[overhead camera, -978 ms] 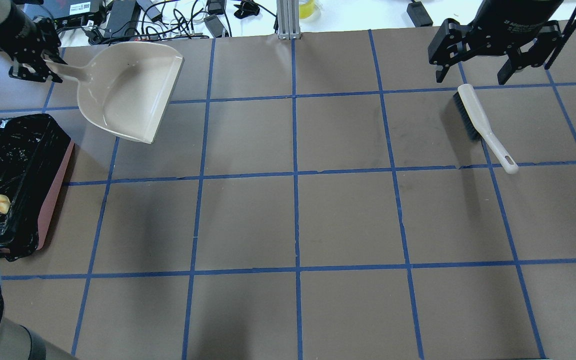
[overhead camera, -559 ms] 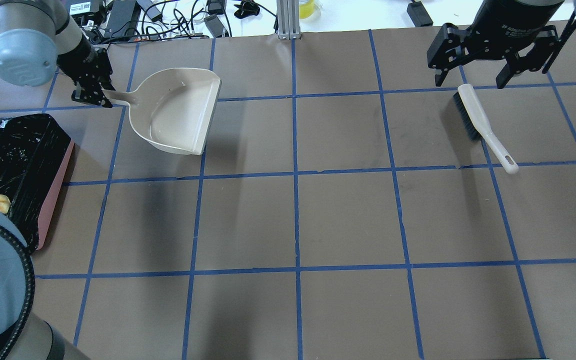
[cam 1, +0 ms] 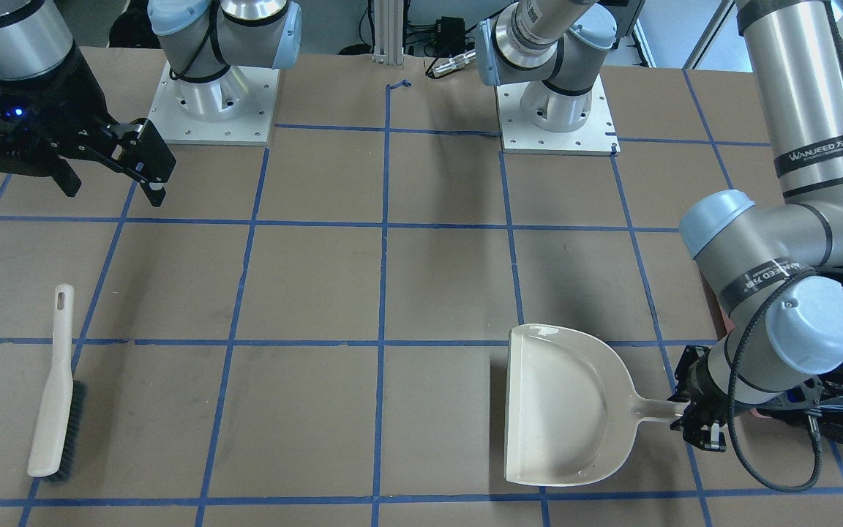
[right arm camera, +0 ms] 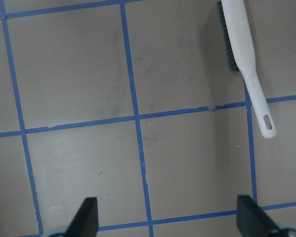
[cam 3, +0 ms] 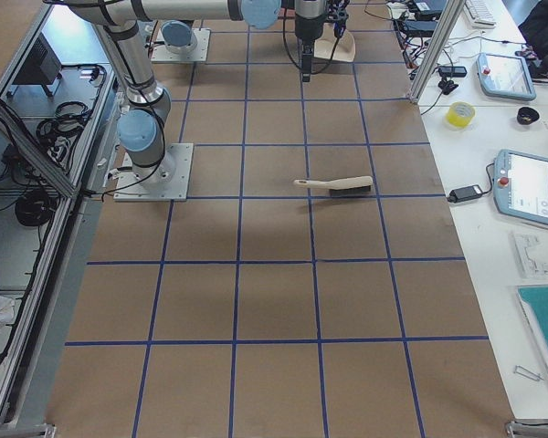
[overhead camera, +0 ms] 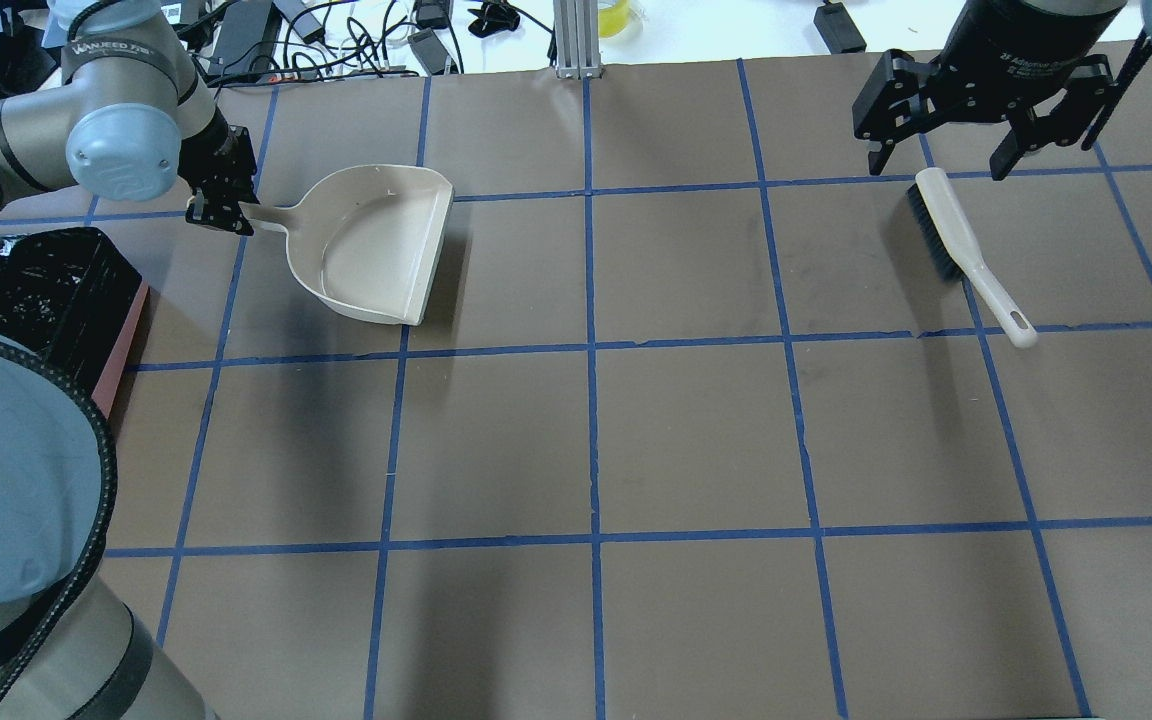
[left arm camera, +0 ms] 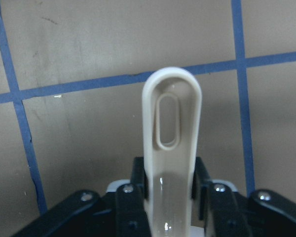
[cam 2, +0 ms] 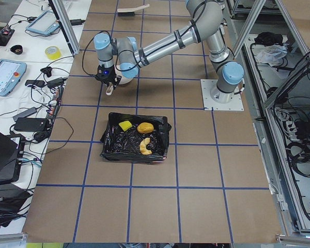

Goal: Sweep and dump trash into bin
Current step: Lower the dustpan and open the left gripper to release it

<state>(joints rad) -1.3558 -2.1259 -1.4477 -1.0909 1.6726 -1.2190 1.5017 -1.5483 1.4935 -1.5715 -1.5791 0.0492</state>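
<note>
Dustpan [overhead camera: 376,250] moved right, down — left gripper [overhead camera: 231,215] clamping it.

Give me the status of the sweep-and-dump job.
Done: the sponge block, orange lump and crescent slice all lie in the bin. In hand: the left gripper is shut on the handle of the empty dustpan. Left: probably only setting the dustpan down; the brush lies on the table near the open right gripper.
</note>
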